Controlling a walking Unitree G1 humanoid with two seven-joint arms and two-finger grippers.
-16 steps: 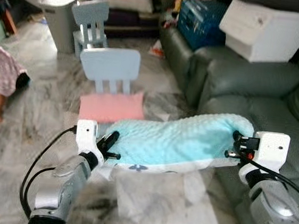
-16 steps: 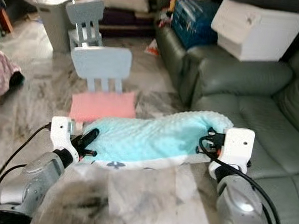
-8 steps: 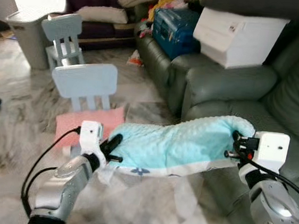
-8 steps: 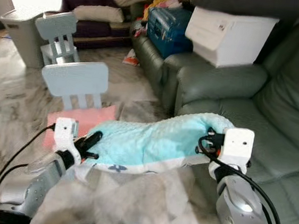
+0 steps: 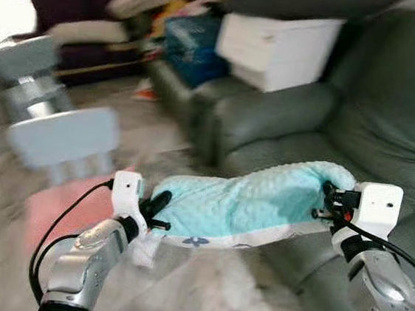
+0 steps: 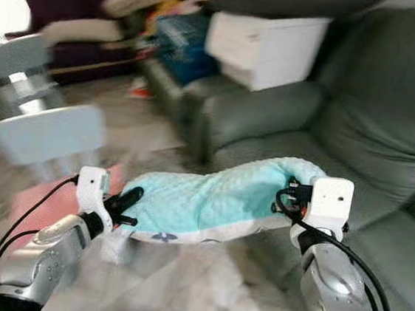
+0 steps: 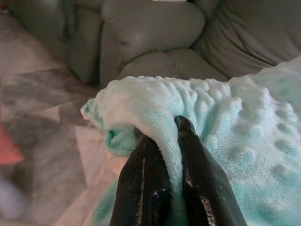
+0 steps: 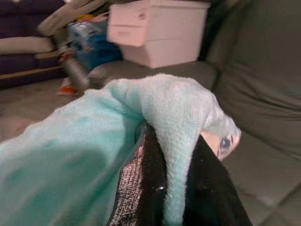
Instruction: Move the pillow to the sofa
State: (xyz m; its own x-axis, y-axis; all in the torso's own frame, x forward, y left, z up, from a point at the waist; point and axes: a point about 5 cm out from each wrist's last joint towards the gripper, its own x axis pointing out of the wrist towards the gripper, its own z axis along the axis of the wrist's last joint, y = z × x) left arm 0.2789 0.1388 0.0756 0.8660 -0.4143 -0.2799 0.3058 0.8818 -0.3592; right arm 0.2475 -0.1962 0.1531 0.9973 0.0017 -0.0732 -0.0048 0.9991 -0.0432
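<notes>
Pillow, soft bobbled aqua plush (image 5: 251, 201), hangs between my arms over the floor beside the grey-green leather sofa (image 5: 358, 134) — left claw (image 7: 163, 141) and right claw (image 8: 170, 155) each pinch an end; light, saggy

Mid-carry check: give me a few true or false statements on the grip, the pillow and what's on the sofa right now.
1. Both grippers pinch the pillow, left gripper and right gripper at opposite ends. True.
2. The pillow lies on the sofa seat. False: it hangs in the air between the grippers.
3. A white box sits on the sofa's armrest. True.
4. The pillow is pink. False: light blue, bumpy fabric.
</notes>
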